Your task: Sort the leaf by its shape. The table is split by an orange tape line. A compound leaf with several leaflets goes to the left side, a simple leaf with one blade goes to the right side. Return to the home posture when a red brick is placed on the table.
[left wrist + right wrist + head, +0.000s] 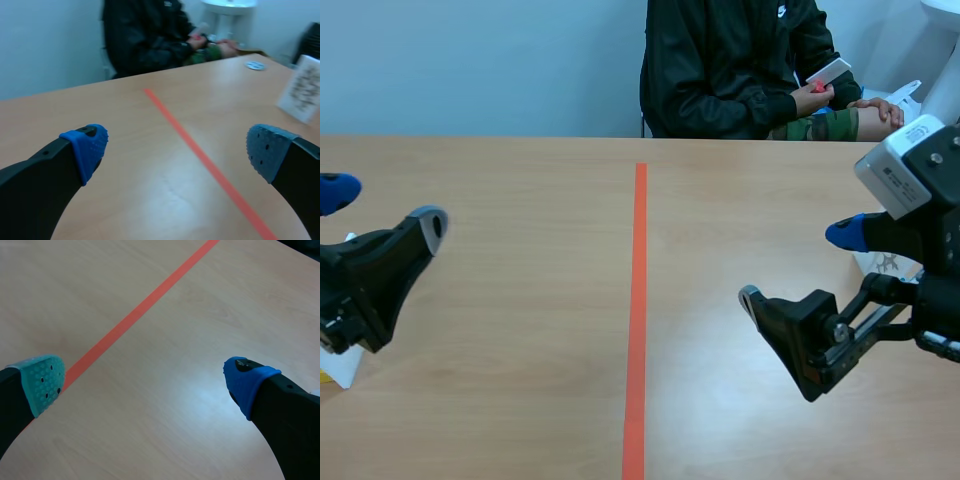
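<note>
No leaf and no red brick show on the wooden table (520,300) in any view. The orange tape line (640,300) runs down the table's middle, and it also crosses the left wrist view (200,155) and the right wrist view (135,315). My left gripper (382,208) hangs open over the left half with nothing between its fingers (176,147). Over the right half, my right gripper (798,265) is open and empty too (144,381), with the tape line just beside its teal pad.
A person in a dark jacket (730,70) sits across the table, holding a small white and pink thing (825,78). A white printed card (302,95) stands at the table's right edge. A white and yellow object (340,365) lies under the left arm.
</note>
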Robot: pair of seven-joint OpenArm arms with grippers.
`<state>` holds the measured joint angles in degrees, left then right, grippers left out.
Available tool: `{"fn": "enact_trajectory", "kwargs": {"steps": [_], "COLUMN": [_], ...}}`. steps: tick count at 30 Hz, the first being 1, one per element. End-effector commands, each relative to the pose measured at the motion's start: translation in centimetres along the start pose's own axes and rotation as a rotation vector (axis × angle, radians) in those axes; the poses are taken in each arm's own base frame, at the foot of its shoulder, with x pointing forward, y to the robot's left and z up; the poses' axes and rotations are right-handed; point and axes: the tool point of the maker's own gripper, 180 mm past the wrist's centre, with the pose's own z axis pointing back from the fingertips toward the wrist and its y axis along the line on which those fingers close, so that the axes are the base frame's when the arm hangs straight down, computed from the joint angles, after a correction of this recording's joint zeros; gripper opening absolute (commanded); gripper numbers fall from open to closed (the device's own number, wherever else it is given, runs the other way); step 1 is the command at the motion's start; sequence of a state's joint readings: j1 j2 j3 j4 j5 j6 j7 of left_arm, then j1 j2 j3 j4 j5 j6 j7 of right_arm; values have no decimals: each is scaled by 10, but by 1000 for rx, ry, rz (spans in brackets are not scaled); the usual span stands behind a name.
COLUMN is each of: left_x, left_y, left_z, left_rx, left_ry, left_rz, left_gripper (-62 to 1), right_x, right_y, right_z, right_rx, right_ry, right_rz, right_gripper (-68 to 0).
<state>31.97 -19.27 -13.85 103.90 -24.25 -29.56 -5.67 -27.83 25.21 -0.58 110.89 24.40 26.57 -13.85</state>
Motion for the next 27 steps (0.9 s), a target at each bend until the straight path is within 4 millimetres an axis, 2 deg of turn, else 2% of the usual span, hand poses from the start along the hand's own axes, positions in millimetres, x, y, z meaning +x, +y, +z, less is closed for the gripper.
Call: {"fn": "enact_trajectory", "kwargs": {"steps": [1, 6, 11, 19, 27], "left_x": [3, 7, -1, -18, -29], "left_y": [-11, -48, -65, -73, -63], "left_z": [0, 2, 1, -11, -13], "left_rx": [-58, -230, -294, -220, -144], "left_ry": [0, 53, 88, 140, 187], "left_rz": [0, -28, -15, 42, 46], "left_gripper": [4, 14, 14, 14, 14], "right_x": [5, 5, 7, 8, 8], "right_y": [-3, -3, -3, -2, -2], "right_z": [0, 0, 0, 1, 1], "right_rx": [-11, -11, -10, -4, -5], "right_ry": [-22, -23, -31, -37, -38], "right_rz": [2, 1, -2, -21, -20], "right_gripper": [4, 4, 4, 4, 4]}}
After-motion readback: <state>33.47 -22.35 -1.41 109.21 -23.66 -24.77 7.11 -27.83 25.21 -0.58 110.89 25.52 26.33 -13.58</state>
